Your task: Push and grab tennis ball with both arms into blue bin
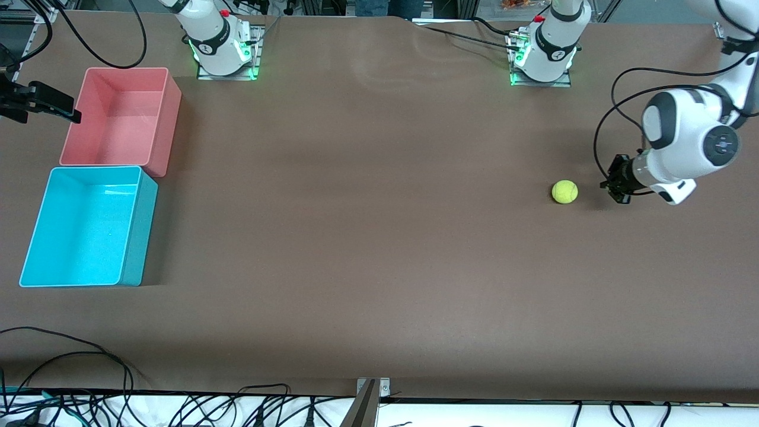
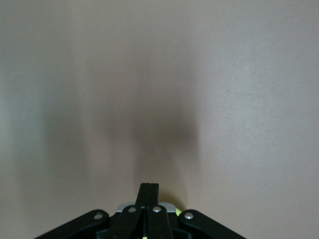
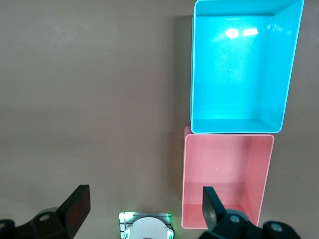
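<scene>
The yellow-green tennis ball (image 1: 564, 191) lies on the brown table toward the left arm's end. My left gripper (image 1: 615, 188) is shut on nothing and sits low by the table, just beside the ball on the side away from the bins. In the left wrist view its closed fingertips (image 2: 149, 191) point at bare table. The empty blue bin (image 1: 83, 231) (image 3: 239, 74) stands at the right arm's end. My right gripper (image 1: 44, 108) (image 3: 144, 201) hangs open and empty high up beside the pink bin.
A pink-red bin (image 1: 118, 118) (image 3: 224, 179), also empty, stands against the blue bin, farther from the front camera. The arms' green-lit bases (image 1: 222, 56) (image 1: 542, 59) line the table's back edge. Cables lie along the front edge.
</scene>
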Robot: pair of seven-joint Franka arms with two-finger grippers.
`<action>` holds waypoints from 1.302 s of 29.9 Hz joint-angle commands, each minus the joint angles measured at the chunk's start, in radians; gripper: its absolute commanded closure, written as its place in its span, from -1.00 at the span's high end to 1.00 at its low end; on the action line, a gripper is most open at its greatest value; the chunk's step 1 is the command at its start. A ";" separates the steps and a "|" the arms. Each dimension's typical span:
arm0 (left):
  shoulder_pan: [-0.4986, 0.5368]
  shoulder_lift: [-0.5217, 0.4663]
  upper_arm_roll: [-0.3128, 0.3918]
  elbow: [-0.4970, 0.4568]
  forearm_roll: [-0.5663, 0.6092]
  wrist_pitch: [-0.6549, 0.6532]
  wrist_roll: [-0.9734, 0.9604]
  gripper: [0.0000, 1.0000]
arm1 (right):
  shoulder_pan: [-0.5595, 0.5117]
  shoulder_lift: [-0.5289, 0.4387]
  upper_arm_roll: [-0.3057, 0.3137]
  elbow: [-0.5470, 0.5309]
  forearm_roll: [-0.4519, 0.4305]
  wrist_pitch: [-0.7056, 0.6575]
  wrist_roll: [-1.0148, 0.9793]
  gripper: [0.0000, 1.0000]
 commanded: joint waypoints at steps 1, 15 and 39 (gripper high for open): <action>0.002 0.050 -0.007 -0.043 0.027 0.135 -0.054 -1.00 | -0.005 -0.004 -0.001 0.005 0.017 0.000 0.002 1.00; 0.002 0.088 -0.009 -0.088 0.025 0.231 -0.058 -1.00 | -0.005 -0.004 0.001 0.005 0.019 0.002 0.002 1.00; 0.251 0.096 -0.013 -0.079 0.492 0.270 -0.100 -1.00 | -0.005 -0.004 0.001 0.005 0.019 0.002 0.002 1.00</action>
